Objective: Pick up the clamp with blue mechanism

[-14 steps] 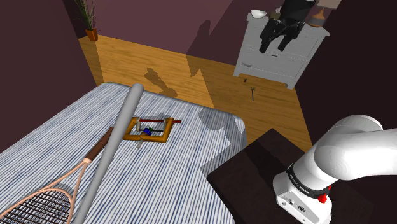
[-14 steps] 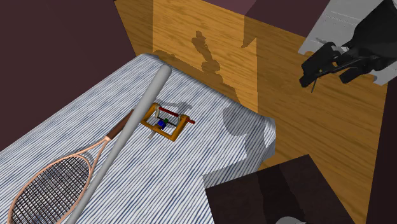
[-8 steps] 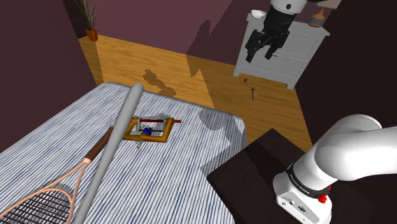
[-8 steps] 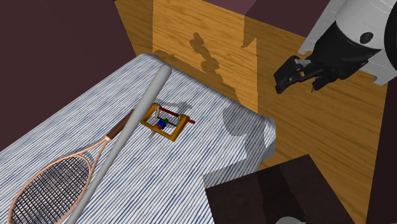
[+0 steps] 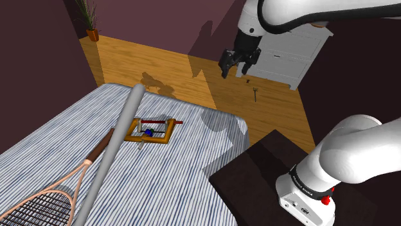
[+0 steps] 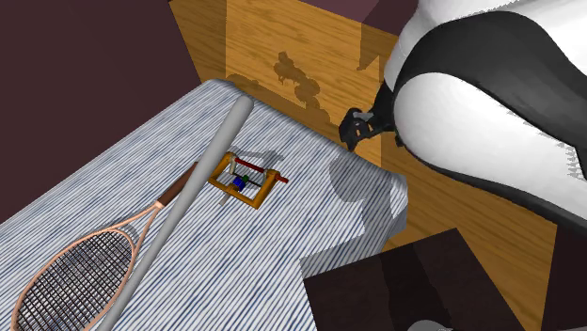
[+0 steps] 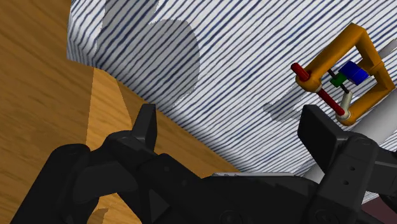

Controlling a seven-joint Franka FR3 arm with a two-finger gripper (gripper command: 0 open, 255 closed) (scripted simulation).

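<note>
gripper (image 5: 236, 67) swung toward striped bed (image 5: 180, 173) | clamp (image 5: 151, 130): orange frame, blue block, red rod

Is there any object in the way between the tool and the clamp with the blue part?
Nothing visible does. The open tool hangs above the floor near the bed's corner, and only bare striped surface lies between it and the clamp. The grey bat lies on the clamp's far side.

Striped bed (image 5: 193, 167) carries clamp (image 5: 150, 130), grey bat (image 5: 110, 151), racket (image 5: 45, 204)
</note>
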